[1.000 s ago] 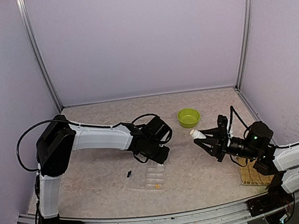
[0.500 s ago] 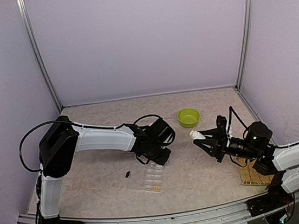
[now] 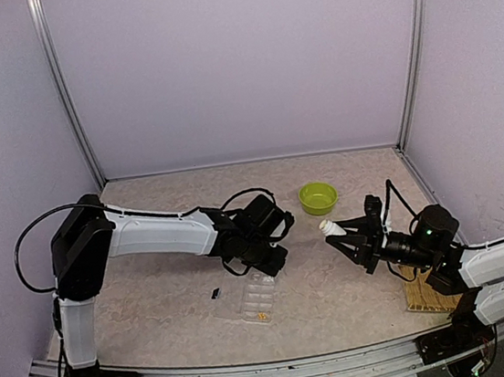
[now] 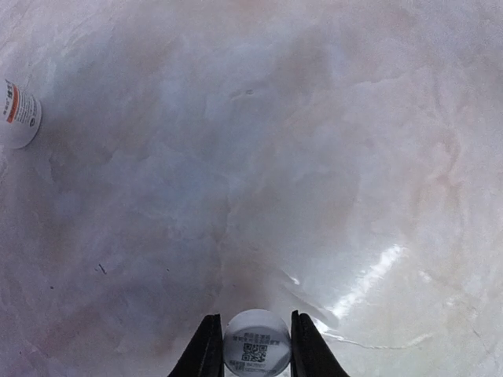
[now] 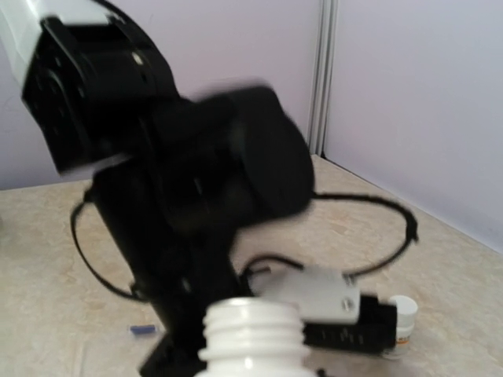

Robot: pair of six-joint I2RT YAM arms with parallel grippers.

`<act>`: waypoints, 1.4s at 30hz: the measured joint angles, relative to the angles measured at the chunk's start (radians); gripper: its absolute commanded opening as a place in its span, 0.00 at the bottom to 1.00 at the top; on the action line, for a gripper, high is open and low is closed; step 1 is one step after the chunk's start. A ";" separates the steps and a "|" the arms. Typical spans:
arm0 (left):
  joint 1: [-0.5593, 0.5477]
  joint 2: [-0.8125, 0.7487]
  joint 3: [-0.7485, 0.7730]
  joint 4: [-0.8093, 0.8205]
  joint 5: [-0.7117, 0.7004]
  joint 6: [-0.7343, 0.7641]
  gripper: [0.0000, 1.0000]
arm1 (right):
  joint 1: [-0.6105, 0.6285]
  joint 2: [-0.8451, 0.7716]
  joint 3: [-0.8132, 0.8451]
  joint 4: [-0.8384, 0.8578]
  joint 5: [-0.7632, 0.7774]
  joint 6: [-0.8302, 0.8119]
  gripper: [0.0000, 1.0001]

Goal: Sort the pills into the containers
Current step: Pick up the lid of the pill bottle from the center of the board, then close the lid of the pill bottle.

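I judge this the capping step: the left claw [image 4: 254, 317] is nearly closed and pinches a small white cap [image 4: 254, 347] just above the pill box [image 3: 259, 298], the right claw [image 3: 342, 233] grips an open bottle [image 3: 330, 226] tightly, and the next move is to bring the cap to the open bottle.

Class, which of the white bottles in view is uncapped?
The right gripper's open bottle, its threaded neck bare; the left gripper has only a lid.

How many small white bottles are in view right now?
2. One uncapped bottle in the right gripper; one orange-labelled bottle on the table. More may be hidden.
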 measured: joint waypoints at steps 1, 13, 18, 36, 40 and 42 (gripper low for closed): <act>0.000 -0.027 -0.022 0.021 0.025 0.001 0.24 | 0.000 -0.002 0.000 -0.001 -0.002 0.000 0.14; 0.006 -0.291 -0.145 0.262 0.304 -0.051 0.24 | 0.003 -0.045 0.002 -0.005 -0.039 0.008 0.14; 0.018 -0.354 -0.224 0.367 0.412 -0.130 0.24 | 0.016 -0.042 0.005 -0.003 -0.043 0.008 0.14; 0.027 -0.431 -0.304 0.619 0.587 -0.350 0.25 | 0.051 0.024 0.038 0.029 -0.034 0.000 0.14; 0.022 -0.431 -0.304 0.642 0.603 -0.374 0.25 | 0.055 0.027 0.052 0.029 -0.033 -0.004 0.14; 0.019 -0.431 -0.304 0.649 0.610 -0.385 0.25 | 0.055 0.030 0.054 0.029 -0.033 -0.005 0.14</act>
